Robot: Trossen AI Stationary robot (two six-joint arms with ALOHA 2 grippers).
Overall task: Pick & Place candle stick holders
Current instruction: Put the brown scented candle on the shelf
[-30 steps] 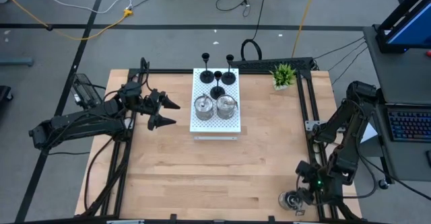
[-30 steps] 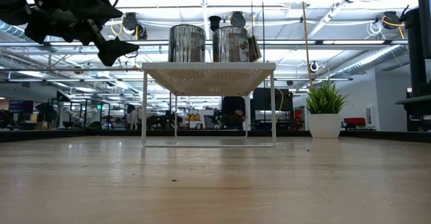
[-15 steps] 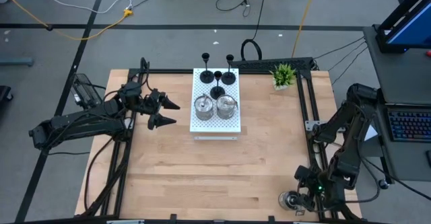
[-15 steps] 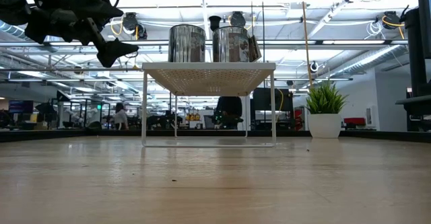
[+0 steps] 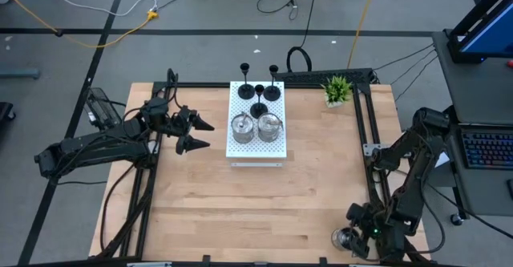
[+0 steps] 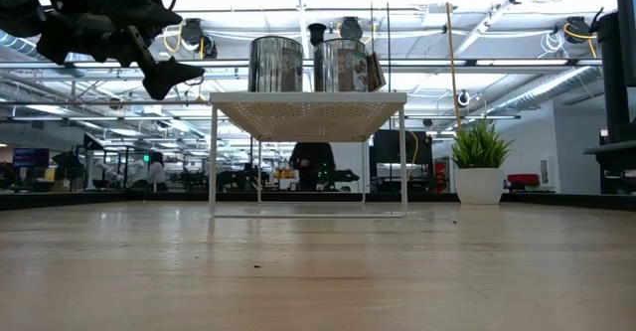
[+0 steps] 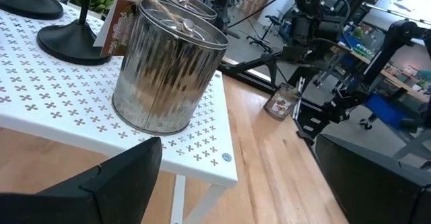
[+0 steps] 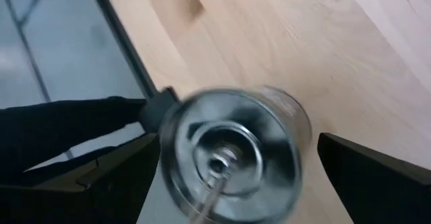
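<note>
A white perforated board stands at the table's far middle. On it rest three black candle stick holders with thin stems and two shiny silver tins. A third silver tin sits on the table at the near right corner. My right gripper hangs open over it, tilted down, one finger on each side of it and apart from it. My left gripper stays open in the air left of the board, pointing at it.
A small green potted plant stands at the far right of the table. Black frame rails run along the table's edges, one right beside the lone silver tin. Bare wood lies between the board and the near edge.
My right gripper has moved toward the table's near edge, coming closer over the silver tin at the near right corner, and it has stayed open. The tin has kept its place.
</note>
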